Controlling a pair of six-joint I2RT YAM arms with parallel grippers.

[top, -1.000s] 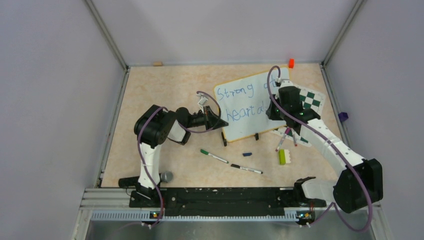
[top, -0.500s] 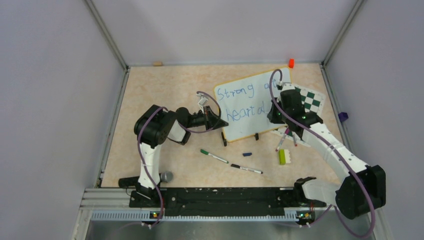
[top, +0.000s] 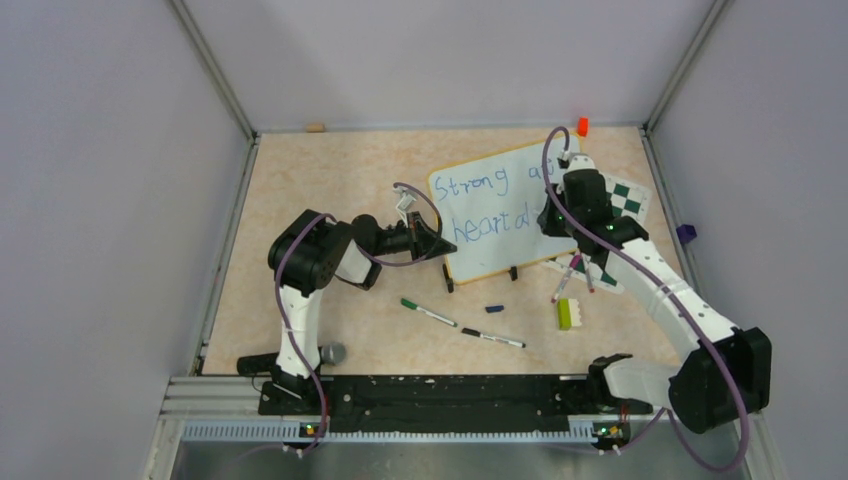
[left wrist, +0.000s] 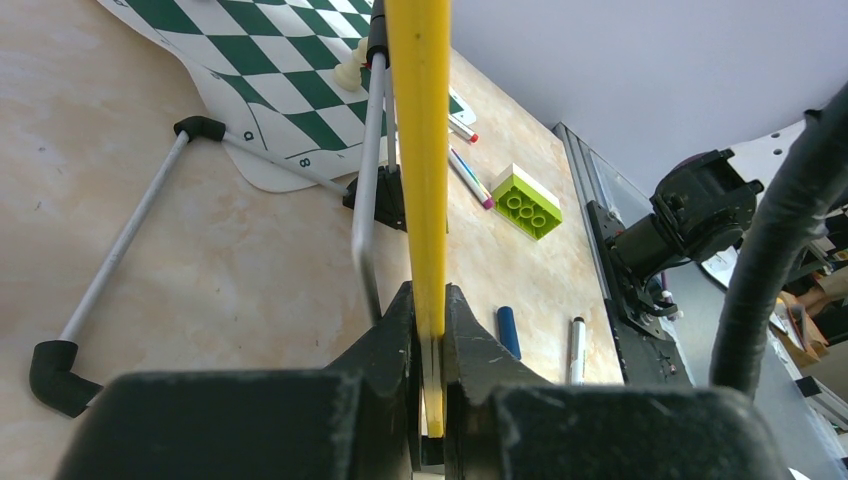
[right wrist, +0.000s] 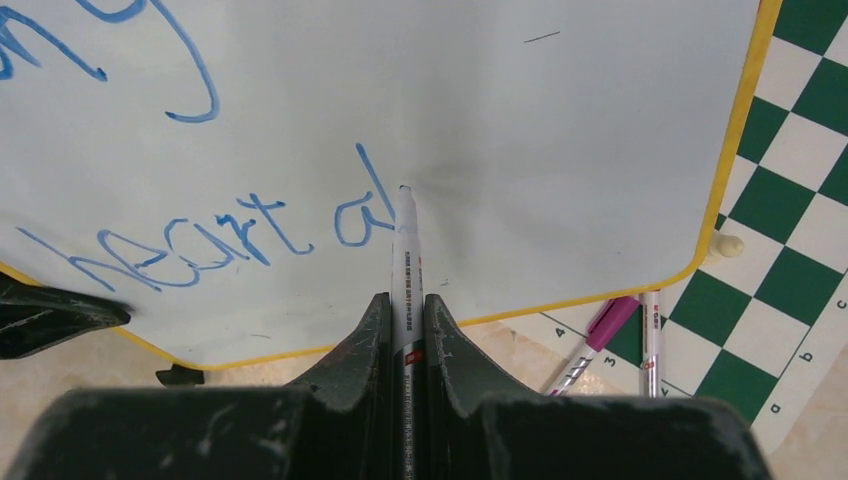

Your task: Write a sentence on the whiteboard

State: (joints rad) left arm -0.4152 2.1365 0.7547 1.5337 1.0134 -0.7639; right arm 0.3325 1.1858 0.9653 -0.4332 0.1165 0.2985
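My right pincer (right wrist: pixel 405 300) is clamped tight on a white marker (right wrist: pixel 406 250), the barrel pinched between both fingers and the tip pointing at the whiteboard (right wrist: pixel 560 150). The tip sits just right of the last blue stroke, though I cannot tell whether it touches the surface. The sentence (right wrist: pixel 200 250) so far reads "Strong" plus the start of a word half hidden by my arm on the upper line, and "heart" followed by an "a" and a tall stroke on the lower line. My left pincer (left wrist: pixel 428 300) is closed on the board's yellow rim at its left edge, gripping it edge-on. The board stands tilted on a wire stand (left wrist: pixel 125 240) with black feet, just right of the middle of the table, with its right corner over a green-and-white chessboard mat (right wrist: pixel 800 200). A magenta-capped marker (right wrist: pixel 600 335) lies on that mat just below the board's lower edge. Nearer my bases lie a green-capped pen (top: pixel 428 312), a black-capped pen (top: pixel 492 338), a small blue cap (top: pixel 494 308) and a lime-green brick (top: pixel 565 313).
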